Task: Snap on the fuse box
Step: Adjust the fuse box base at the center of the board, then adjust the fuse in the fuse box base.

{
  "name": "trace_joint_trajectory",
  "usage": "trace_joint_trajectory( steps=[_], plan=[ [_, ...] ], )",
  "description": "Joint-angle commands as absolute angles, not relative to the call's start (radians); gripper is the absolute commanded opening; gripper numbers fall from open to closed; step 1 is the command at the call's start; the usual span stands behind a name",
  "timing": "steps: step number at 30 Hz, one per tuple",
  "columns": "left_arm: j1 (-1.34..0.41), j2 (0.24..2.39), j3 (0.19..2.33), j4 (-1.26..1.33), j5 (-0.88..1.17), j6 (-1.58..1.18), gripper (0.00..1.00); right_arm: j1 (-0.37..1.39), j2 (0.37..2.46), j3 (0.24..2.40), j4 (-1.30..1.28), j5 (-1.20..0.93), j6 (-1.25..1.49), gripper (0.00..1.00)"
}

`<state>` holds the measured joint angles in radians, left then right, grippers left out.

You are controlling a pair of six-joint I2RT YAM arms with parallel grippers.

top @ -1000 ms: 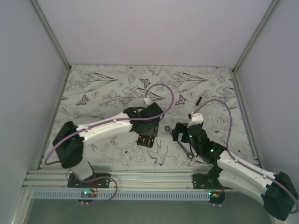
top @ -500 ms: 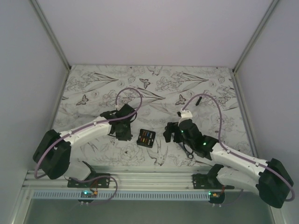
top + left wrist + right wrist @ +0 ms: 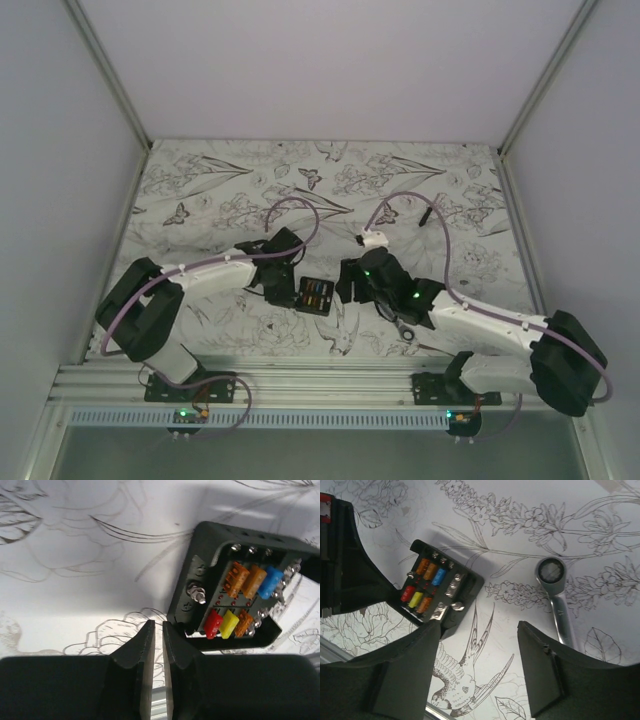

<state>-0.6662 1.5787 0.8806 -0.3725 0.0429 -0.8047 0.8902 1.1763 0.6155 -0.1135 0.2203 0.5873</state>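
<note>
The fuse box (image 3: 315, 295) is a small black square box lying open-topped on the patterned table, with orange, blue, red and yellow fuses showing. In the left wrist view the fuse box (image 3: 240, 595) sits just right of my left gripper (image 3: 156, 630), whose fingers are shut with only a thin slit and nothing between them. My left gripper (image 3: 288, 288) is at the box's left side. My right gripper (image 3: 348, 285) is open and empty at the box's right side. In the right wrist view the fuse box (image 3: 440, 592) lies up and left of my right gripper (image 3: 480, 630).
A silver ratchet wrench (image 3: 395, 318) lies right of the box, under the right arm; it also shows in the right wrist view (image 3: 555, 595). A small thin black stick (image 3: 428, 213) lies farther back right. Aluminium rail (image 3: 320, 380) at the near edge.
My left gripper was over the box, swung off to the left, then came back to the box's left side. My right gripper moved left toward the box. The fuses now show.
</note>
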Motion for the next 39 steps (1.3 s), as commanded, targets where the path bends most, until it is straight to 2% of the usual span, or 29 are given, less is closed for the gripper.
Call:
trace_joint_trajectory(
  steps=[1,4,9,14,23,30,34,39],
  plan=[
    [-0.702,1.601,0.883,-0.338,0.087,-0.833,0.15,0.925,1.239,0.687,-0.135,0.191,0.589,0.66],
    [-0.709,1.623,0.885,-0.309,0.114,-0.846,0.15,0.939,1.290,0.718,-0.152,0.177,0.589,0.55],
    [-0.700,1.593,0.862,-0.300,0.110,-0.850,0.18,0.953,1.355,0.766,-0.175,0.161,0.572,0.41],
    [-0.643,1.494,0.796,-0.302,0.114,-0.846,0.33,0.969,1.428,0.826,-0.200,0.127,0.558,0.35],
    [-0.536,1.365,0.743,-0.355,0.142,-0.795,0.56,0.985,1.504,0.878,-0.244,0.126,0.593,0.30],
    [-0.479,1.294,0.727,-0.407,0.129,-0.740,0.78,0.991,1.557,0.913,-0.242,0.123,0.601,0.25],
    [-0.461,1.290,0.724,-0.420,0.112,-0.712,0.83,0.992,1.584,0.929,-0.243,0.121,0.608,0.23],
    [-0.449,1.305,0.720,-0.420,0.093,-0.694,0.85,0.992,1.629,0.953,-0.271,0.118,0.620,0.15]
  ],
)
